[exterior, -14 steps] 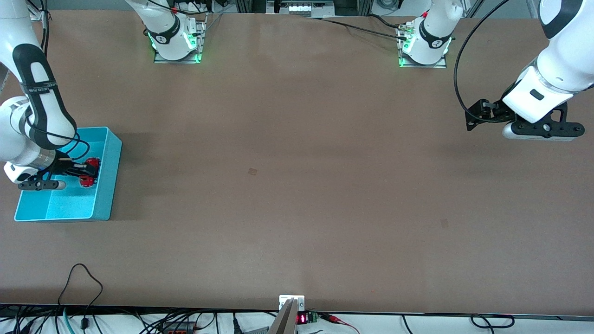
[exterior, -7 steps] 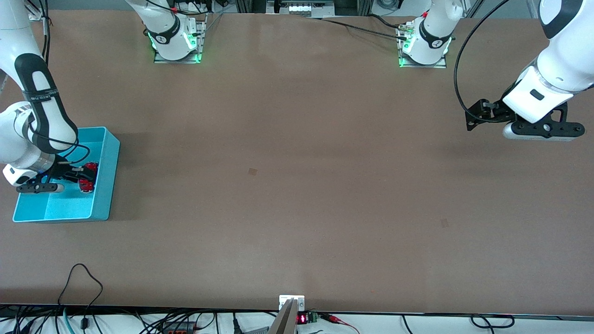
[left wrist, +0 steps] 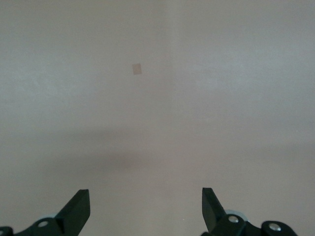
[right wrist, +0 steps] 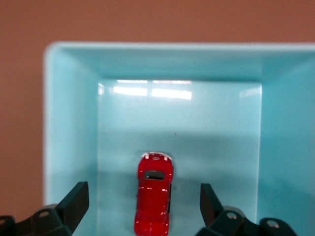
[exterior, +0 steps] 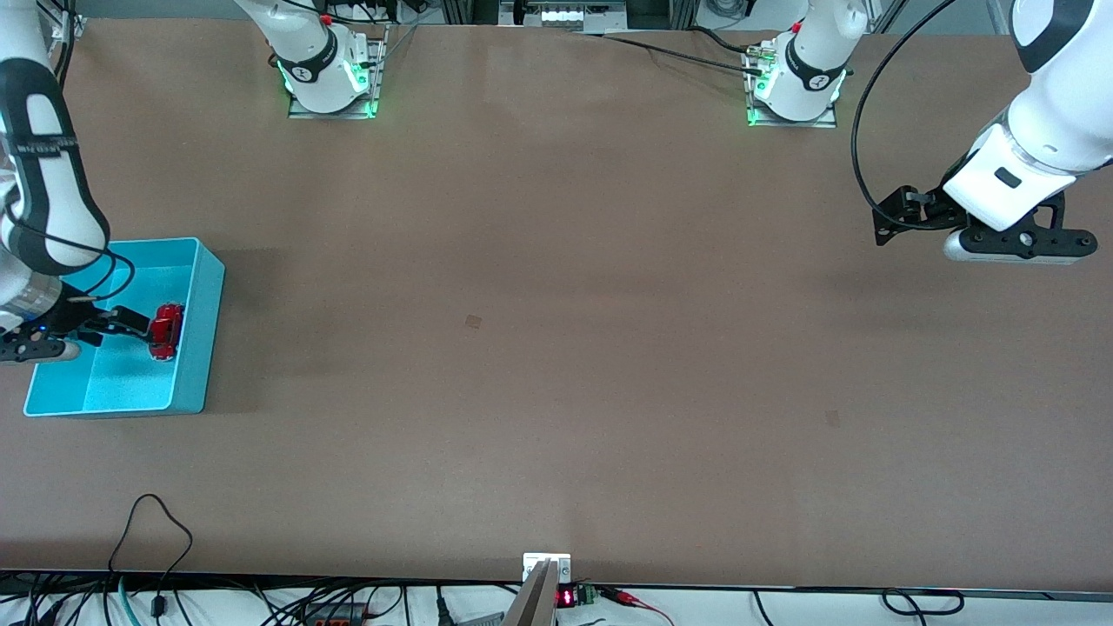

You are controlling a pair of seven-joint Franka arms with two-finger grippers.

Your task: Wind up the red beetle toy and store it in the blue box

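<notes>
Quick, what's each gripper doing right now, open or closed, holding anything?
Left gripper: open, empty, over bare table at the left arm's end.
Right gripper: open, holding nothing, over the red beetle toy lying in the blue box.

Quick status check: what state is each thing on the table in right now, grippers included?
Red beetle toy: released, sitting upright on the floor of the box, between the right gripper's spread fingers.
Blue box: open top, on the table at the right arm's end, holding the toy.
Right gripper: open, over the box, gripping nothing.
Left gripper: open, empty, waiting over bare table at the left arm's end.
</notes>
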